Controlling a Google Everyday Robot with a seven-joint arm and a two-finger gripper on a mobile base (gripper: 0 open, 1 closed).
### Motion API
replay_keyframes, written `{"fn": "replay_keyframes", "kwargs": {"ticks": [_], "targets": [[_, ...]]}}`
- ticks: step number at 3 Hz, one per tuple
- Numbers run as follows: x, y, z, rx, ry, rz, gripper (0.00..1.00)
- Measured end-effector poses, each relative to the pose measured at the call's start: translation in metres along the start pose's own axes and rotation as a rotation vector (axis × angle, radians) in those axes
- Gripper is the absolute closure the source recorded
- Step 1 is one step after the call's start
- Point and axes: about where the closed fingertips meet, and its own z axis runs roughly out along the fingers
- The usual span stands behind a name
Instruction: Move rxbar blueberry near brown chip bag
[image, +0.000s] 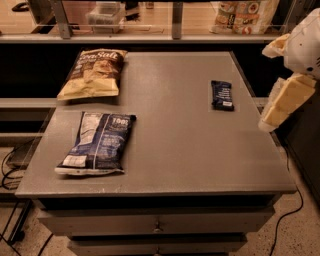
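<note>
The rxbar blueberry is a small dark navy bar with a white patch at its near end, lying flat on the right part of the grey table. The brown chip bag, dark brown on top and tan-yellow below, lies at the table's far left corner. My gripper hangs at the right edge of the view, beyond the table's right side and to the right of the bar. Its two cream fingers stand apart with nothing between them.
A dark blue chip bag with white print lies at the table's front left. A shelf with a rail runs behind the table, with a clear box and packaged goods on it. Drawers and cables sit below the table.
</note>
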Motion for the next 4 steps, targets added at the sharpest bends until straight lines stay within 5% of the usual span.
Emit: {"fn": "replay_keyframes", "kwargs": {"ticks": [2,4], "targets": [[0.0,-0.006,0.01,-0.001,-0.02,0.045,0.0],[-0.025,-0.045,0.055,0.009,-0.142,0.069,0.0]]}}
